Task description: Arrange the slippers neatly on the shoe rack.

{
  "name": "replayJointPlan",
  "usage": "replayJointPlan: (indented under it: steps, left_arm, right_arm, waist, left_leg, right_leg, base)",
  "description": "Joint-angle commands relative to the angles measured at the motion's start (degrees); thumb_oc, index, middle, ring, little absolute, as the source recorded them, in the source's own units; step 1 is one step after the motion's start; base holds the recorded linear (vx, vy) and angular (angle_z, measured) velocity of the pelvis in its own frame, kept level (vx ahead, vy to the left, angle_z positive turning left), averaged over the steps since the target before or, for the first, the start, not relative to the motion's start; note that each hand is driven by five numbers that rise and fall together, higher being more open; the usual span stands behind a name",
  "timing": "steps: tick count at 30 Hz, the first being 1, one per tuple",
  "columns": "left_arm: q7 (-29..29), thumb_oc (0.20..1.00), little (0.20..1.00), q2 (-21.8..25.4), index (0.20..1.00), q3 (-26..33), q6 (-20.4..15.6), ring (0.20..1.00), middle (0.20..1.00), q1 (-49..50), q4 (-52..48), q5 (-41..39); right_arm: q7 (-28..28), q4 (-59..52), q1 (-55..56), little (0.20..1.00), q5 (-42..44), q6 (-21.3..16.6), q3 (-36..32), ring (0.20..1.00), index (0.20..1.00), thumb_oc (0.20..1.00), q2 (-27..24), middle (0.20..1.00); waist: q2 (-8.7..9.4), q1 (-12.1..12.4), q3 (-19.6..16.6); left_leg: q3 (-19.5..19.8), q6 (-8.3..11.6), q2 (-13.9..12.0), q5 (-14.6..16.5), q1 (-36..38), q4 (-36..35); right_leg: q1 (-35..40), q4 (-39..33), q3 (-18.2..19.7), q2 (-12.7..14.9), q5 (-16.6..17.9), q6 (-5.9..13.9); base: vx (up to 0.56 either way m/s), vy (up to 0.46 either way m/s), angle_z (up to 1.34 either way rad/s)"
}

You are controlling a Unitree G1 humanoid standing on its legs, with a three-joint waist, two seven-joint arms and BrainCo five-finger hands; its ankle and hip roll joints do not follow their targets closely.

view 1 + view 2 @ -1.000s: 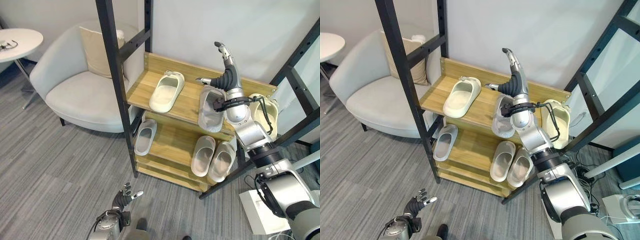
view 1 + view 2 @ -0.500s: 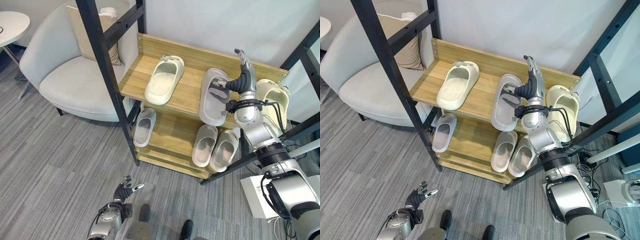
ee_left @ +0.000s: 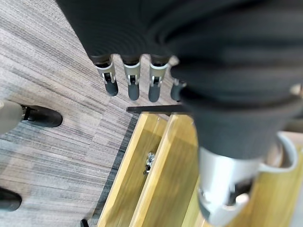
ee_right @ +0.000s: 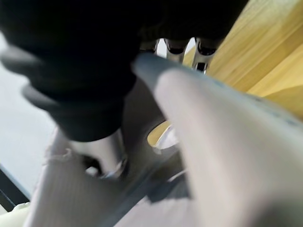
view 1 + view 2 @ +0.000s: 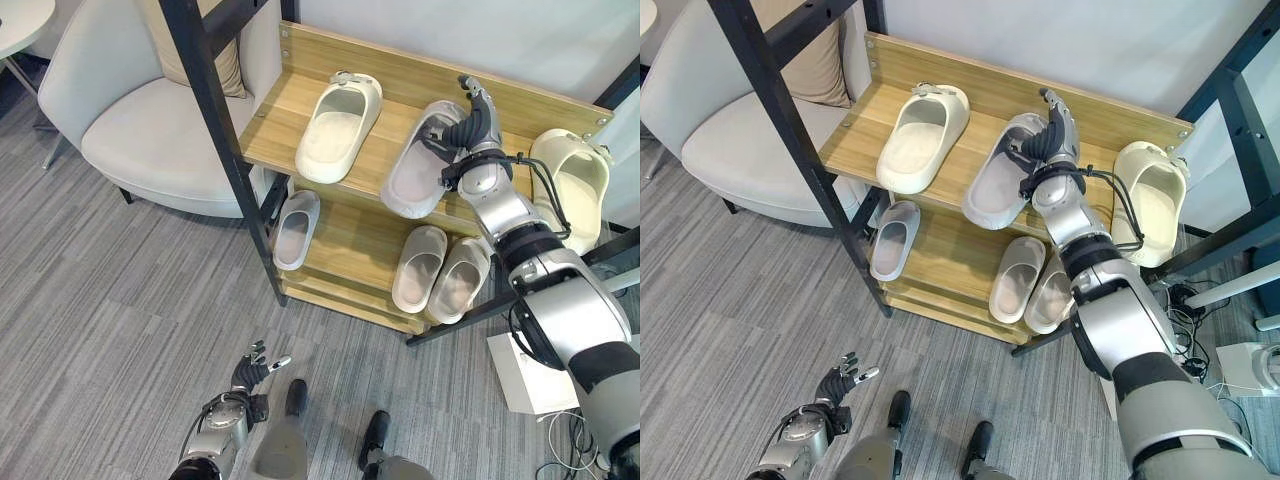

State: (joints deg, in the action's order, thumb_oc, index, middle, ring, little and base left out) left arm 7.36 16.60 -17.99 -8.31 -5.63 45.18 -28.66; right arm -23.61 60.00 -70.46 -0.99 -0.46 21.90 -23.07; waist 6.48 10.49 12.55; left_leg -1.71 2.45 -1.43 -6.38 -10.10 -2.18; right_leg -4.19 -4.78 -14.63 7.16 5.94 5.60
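While the grey slipper (image 5: 418,170) is being gripped by the right robot hand (image 5: 466,131), pickup is underway.
It is being angled on the shoe rack (image 5: 280,135); squaring beside the cream slipper (image 5: 338,117) is likely needed next.

The shoe rack (image 5: 350,120) has shelves of pale, matt, grained wood, and a black metal frame (image 5: 215,120) holds them at their ends. The slippers look like smooth, matt moulded foam or rubber: a cream slipper (image 5: 338,118), a grey slipper (image 5: 415,175). The armchair (image 5: 130,120) is covered in soft light cloth, and the floor (image 5: 120,300) is grey, streaked short-pile carpet.
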Motion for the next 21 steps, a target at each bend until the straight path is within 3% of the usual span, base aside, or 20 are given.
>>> replayJointPlan:
  steps: [1, 4, 5, 6, 7, 8, 10, 13, 14, 15, 16, 18, 20, 21]
  left_arm:
    - [1.4, 1.0, 1.0, 1.3, 1.0, -3.3, -2.6, 1.0, 1.0, -3.8, -0.5, -1.2]
    - [1.9, 1.0, 1.0, 1.1, 1.0, -2.8, -2.0, 1.0, 1.0, -4.1, 0.8, -1.2]
    - [2.3, 1.0, 1.0, 0.8, 1.0, -1.9, -1.4, 1.0, 1.0, -4.0, 0.5, -1.3]
    - [2.3, 1.0, 1.0, 0.9, 1.0, -2.0, -1.4, 1.0, 1.0, -4.0, 0.5, -1.3]
    - [3.3, 1.0, 1.0, 0.5, 1.0, 0.5, -0.6, 1.0, 1.0, -2.6, -1.9, -0.7]
    - [3.3, 1.0, 1.0, 0.5, 1.0, 0.4, -0.6, 1.0, 1.0, -2.4, -1.9, -0.7]
    - [3.7, 1.0, 1.0, 0.0, 1.0, 1.4, -0.2, 1.0, 1.0, -1.8, -2.4, 0.6]
    - [3.7, 1.0, 1.0, -0.6, 1.0, 2.9, -0.5, 1.0, 1.0, -0.5, -3.8, 2.3]
    - [3.4, 1.0, 1.0, -0.9, 1.0, 3.5, -0.7, 1.0, 1.0, 0.4, -4.2, 2.8]
    - [3.4, 1.0, 1.0, -0.9, 1.0, 3.4, -0.7, 1.0, 1.0, 0.5, -4.2, 2.8]
    - [2.9, 1.0, 1.0, -1.3, 1.0, 3.8, -0.5, 1.0, 1.0, 1.5, -4.2, 3.1]
    - [2.5, 1.0, 1.0, -1.3, 1.0, 3.9, -0.5, 1.0, 1.0, 2.4, -4.9, 3.1]
    - [1.9, 1.0, 1.0, -1.4, 1.0, 3.8, 0.1, 1.0, 1.0, 3.1, -4.5, 2.8]
    - [1.5, 1.0, 1.0, -1.3, 1.0, 4.1, 0.4, 1.0, 1.0, 3.4, -4.6, 2.8]
  right_arm:
    - [-1.5, 4.5, -5.0, 0.2, 4.9, 0.4, 1.5, 0.2, 0.2, 0.2, -1.7, 0.2]
    - [-0.4, 6.1, -5.2, 0.2, 10.3, 0.4, 0.5, 0.2, 0.2, 0.2, 0.1, 0.2]
    - [-1.9, -3.1, -2.0, 0.2, 16.0, -1.6, -1.1, 0.2, 0.2, 0.2, 0.6, 0.2]
    - [-2.0, -3.4, -1.7, 0.2, 15.9, -1.5, -1.2, 0.2, 0.2, 0.2, 0.6, 0.2]
    - [-4.6, -30.5, 10.0, 0.2, 14.5, -3.7, -4.7, 0.2, 0.2, 0.2, -0.4, 0.2]
    - [-4.6, -31.0, 10.5, 0.2, 14.3, -3.4, -4.8, 0.2, 0.2, 0.2, -0.4, 0.2]
    - [-5.9, -45.5, 19.9, 0.2, 8.7, -4.7, -9.2, 0.2, 0.2, 0.2, -0.3, 0.2]
    - [-6.2, -61.3, 28.6, 0.2, 2.2, -8.2, -14.4, 0.2, 0.2, 0.2, 0.3, 0.2]
    - [-4.5, -68.0, 32.0, 0.2, 1.9, -11.2, -15.3, 0.2, 0.2, 0.2, 2.0, 0.2]
    - [-4.5, -68.3, 32.4, 0.2, 1.9, -11.1, -15.3, 0.2, 0.2, 0.2, 2.0, 0.2]
    - [-0.5, -74.2, 35.8, 0.2, 8.6, -15.6, -14.2, 0.2, 0.2, 0.2, 6.0, 0.2]
    - [2.5, -75.4, 37.9, 0.2, 13.0, -16.8, -13.1, 0.2, 0.2, 0.2, 6.7, 0.2]
    - [10.6, -78.3, 40.8, 0.2, 28.9, -19.7, -6.8, 0.2, 0.2, 0.2, 10.9, 0.2]
    - [13.7, -79.0, 42.2, 0.2, 32.7, -19.0, -4.0, 0.2, 0.2, 0.2, 10.6, 0.2]
  waist:
    - [1.14, 2.4, 0.2]
    - [1.37, 1.7, -0.3]
    - [1.31, 0.7, -0.4]
    - [1.32, 0.7, -0.5]
    - [0.93, -0.9, -0.4]
    - [0.98, -0.8, -0.6]
    - [0.49, -1.6, -0.7]
    - [-0.3, -2.2, -0.9]
    - [-0.85, -2.6, -1.1]
    - [-0.84, -2.6, -1.2]
    - [-1.47, -2.9, -1.5]
    - [-1.68, -3.1, -1.9]
    - [-2.0, -3.2, -2.1]
    - [-2.11, -3.3, -2.3]
  left_leg:
    - [1.6, 0.67, -1.5, 5.1, 1.3, 3.1]
    - [1.4, 0.72, -1.6, 5.2, 1.9, 3.0]
    - [0.8, 0.81, -1.9, 5.3, 2.6, 2.9]
    - [0.8, 0.81, -1.9, 5.3, 2.7, 2.9]
    - [0.2, 0.85, -2.3, 5.3, 3.6, 2.5]
    - [0.3, 0.85, -2.3, 5.3, 3.6, 2.5]
    - [0.2, 0.9, -2.3, 5.5, 4.1, 2.3]
    - [0.1, 1.08, -2.5, 5.3, 4.8, 1.8]
    - [-0.1, 1.25, -2.6, 5.1, 5.2, 1.4]
    - [-0.1, 1.26, -2.6, 5.0, 5.3, 1.3]
    - [-0.3, 1.54, -2.8, 4.5, 5.8, 0.6]
    - [-0.3, 1.69, -2.8, 4.2, 6.2, 0.0]
    - [-0.5, 2.01, -3.1, 3.7, 6.8, -0.7]
    - [-0.6, 2.13, -3.2, 3.5, 7.0, -0.8]
  right_leg:
    - [3.3, 1.6, 0.0, 4.9, -0.7, 5.43]
    - [3.3, 1.9, 0.5, 4.8, -1.0, 5.23]
    - [3.3, 2.2, 1.1, 4.6, -1.3, 5.03]
    - [3.3, 2.2, 1.1, 4.6, -1.3, 5.03]
    - [3.4, 2.4, 1.8, 4.5, -1.8, 4.91]
    - [3.4, 2.4, 1.7, 4.5, -1.8, 4.91]
    - [3.7, 2.6, 1.6, 4.5, -2.4, 4.87]
    - [4.2, 2.7, 1.4, 4.6, -3.1, 4.84]
    - [4.5, 2.7, 1.3, 4.6, -3.3, 4.8]
    - [4.5, 2.6, 1.3, 4.6, -3.3, 4.8]
    - [4.7, 2.7, 1.2, 4.5, -3.6, 4.74]
    - [5.0, 2.7, 1.1, 4.4, -3.7, 4.68]
    - [5.5, 2.7, 0.8, 4.3, -3.9, 4.52]
    - [5.6, 2.7, 0.7, 4.3, -4.0, 4.42]
  base:
    - [0.0, 0.0, 0.0]
    - [0.0, 0.0, 0.0]
    - [0.0, 0.005, -0.03]
    - [0.0, -0.004, -0.1]
    - [0.0, -0.004, -0.06]
    - [0.01, -0.015, 0.08]
    - [0.02, -0.031, -0.02]
    - [0.0, -0.047, -0.07]
    - [-0.01, -0.038, 0.0]
    - [-0.02, -0.052, -0.15]
    - [0.0, -0.03, -0.22]
    - [-0.01, -0.034, -0.17]
    - [-0.03, -0.05, 0.0]
    - [-0.03, -0.072, 0.0]
